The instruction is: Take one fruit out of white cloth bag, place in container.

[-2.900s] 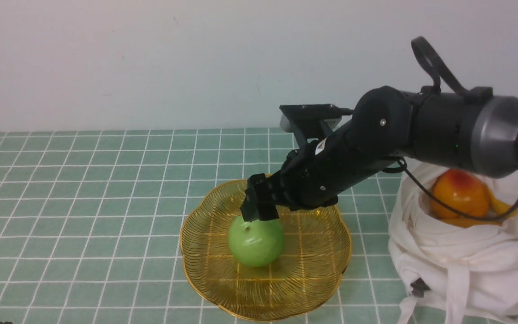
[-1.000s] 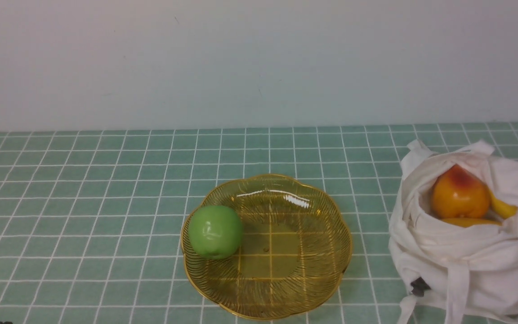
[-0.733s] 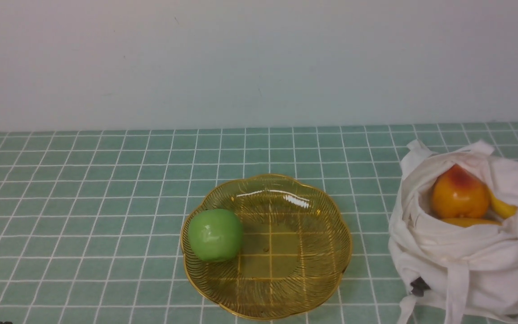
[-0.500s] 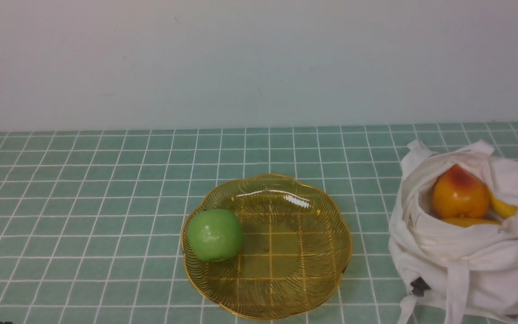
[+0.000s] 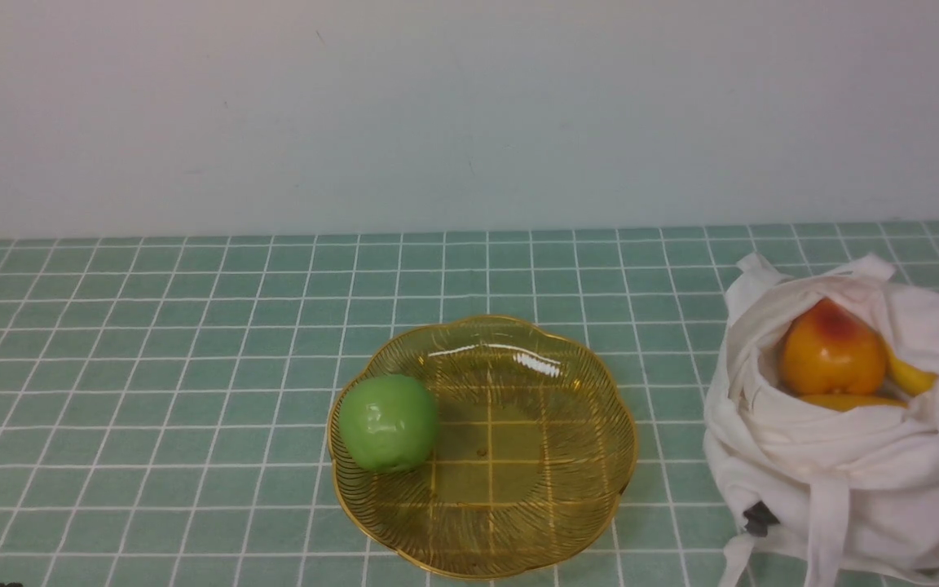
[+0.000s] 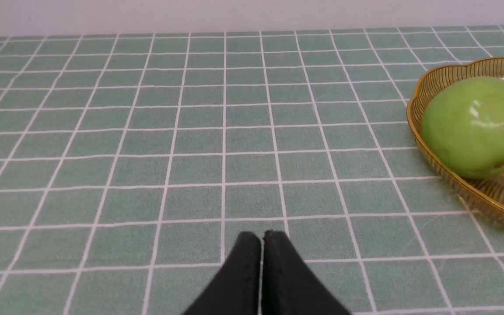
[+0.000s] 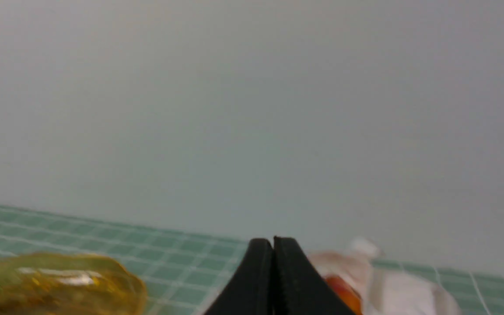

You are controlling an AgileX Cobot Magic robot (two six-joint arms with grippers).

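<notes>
On the green tiled table (image 5: pixel 152 367) I see the apple (image 5: pixel 388 423) resting inside the amber dish (image 5: pixel 535 456), against its left rim. My left claw (image 6: pixel 261 238) is pressed together and empty over bare tiles, the dish partly cut off in its camera. My right claw (image 7: pixel 273 243) is also closed on nothing, its view blurred. At the right sits the cloth bag (image 5: pixel 836 473), half hiding a peach (image 5: pixel 832 350) and yellow fruit (image 5: pixel 910 377).
</notes>
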